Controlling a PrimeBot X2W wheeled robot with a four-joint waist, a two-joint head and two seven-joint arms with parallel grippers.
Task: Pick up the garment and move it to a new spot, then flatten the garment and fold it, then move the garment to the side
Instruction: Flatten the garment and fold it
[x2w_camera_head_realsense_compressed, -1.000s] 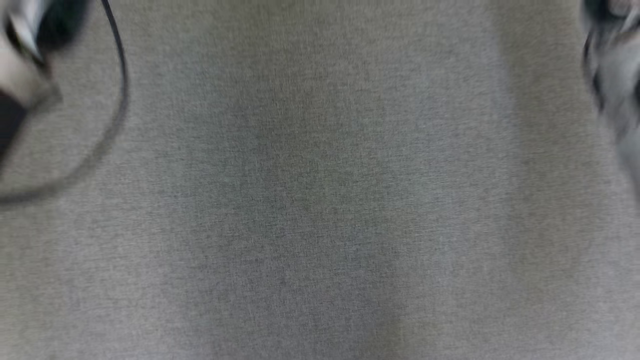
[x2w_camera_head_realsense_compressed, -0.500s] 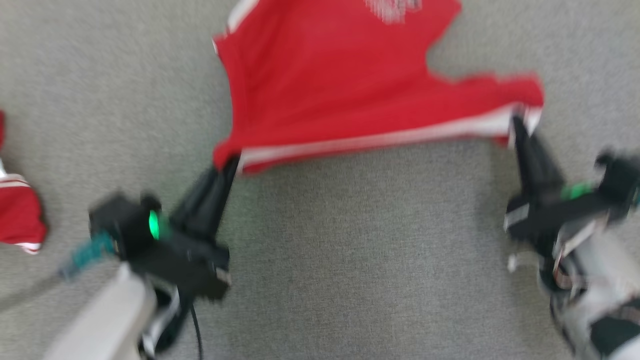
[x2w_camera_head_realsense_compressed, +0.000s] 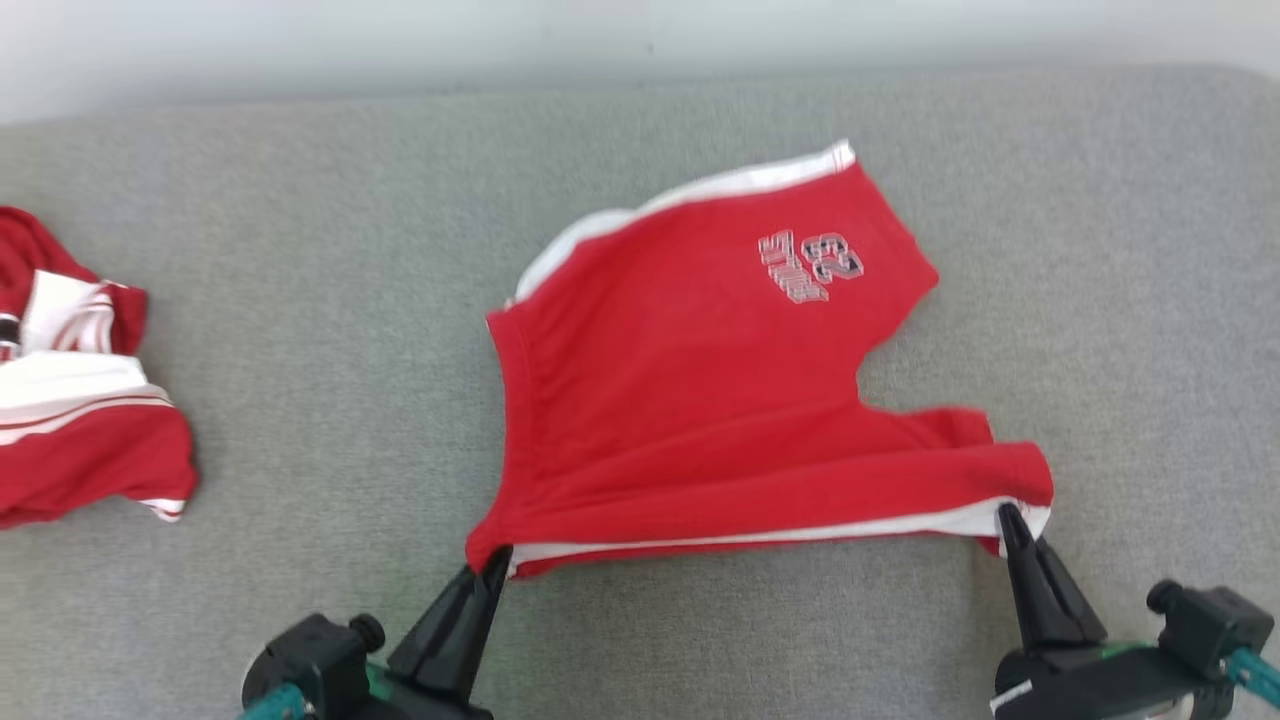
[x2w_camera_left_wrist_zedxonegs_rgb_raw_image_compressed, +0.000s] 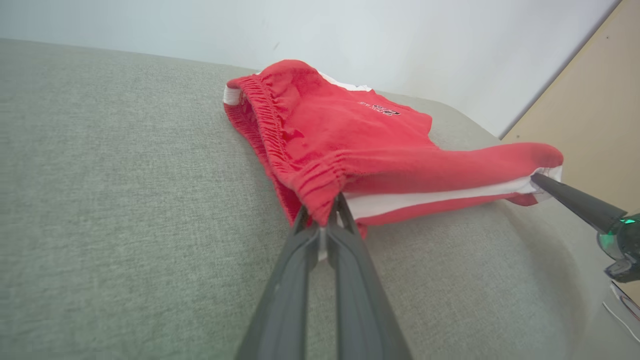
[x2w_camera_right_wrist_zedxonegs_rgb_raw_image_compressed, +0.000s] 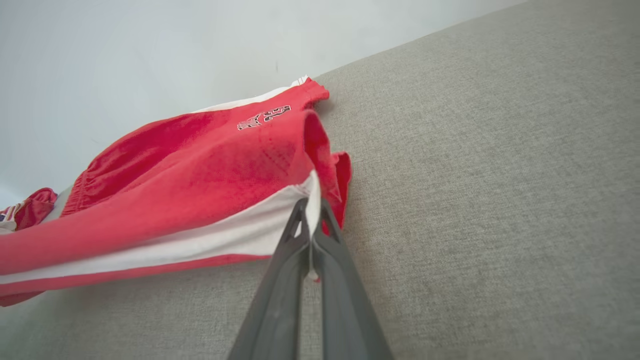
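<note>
The garment (x2w_camera_head_realsense_compressed: 690, 400) is a pair of red shorts with white side stripes and a printed number, spread over the grey cushion (x2w_camera_head_realsense_compressed: 330, 300). My left gripper (x2w_camera_head_realsense_compressed: 497, 560) is shut on its near left corner, at the gathered waistband (x2w_camera_left_wrist_zedxonegs_rgb_raw_image_compressed: 320, 190). My right gripper (x2w_camera_head_realsense_compressed: 1008, 518) is shut on the near right corner, pinching the white stripe (x2w_camera_right_wrist_zedxonegs_rgb_raw_image_compressed: 310, 200). The near edge hangs stretched between the two grippers, slightly above the cushion; the far part rests on it. In the left wrist view the right gripper (x2w_camera_left_wrist_zedxonegs_rgb_raw_image_compressed: 537, 178) comes in from the right.
A second red and white garment (x2w_camera_head_realsense_compressed: 70, 420) lies crumpled at the left edge of the cushion. A pale wall (x2w_camera_head_realsense_compressed: 640, 35) runs along the cushion's far edge. A tan panel (x2w_camera_left_wrist_zedxonegs_rgb_raw_image_compressed: 595, 115) stands to the right.
The head camera has swung up, bringing the whole garment and the far wall into view. Both grippers keep their hold on the near corners throughout.
</note>
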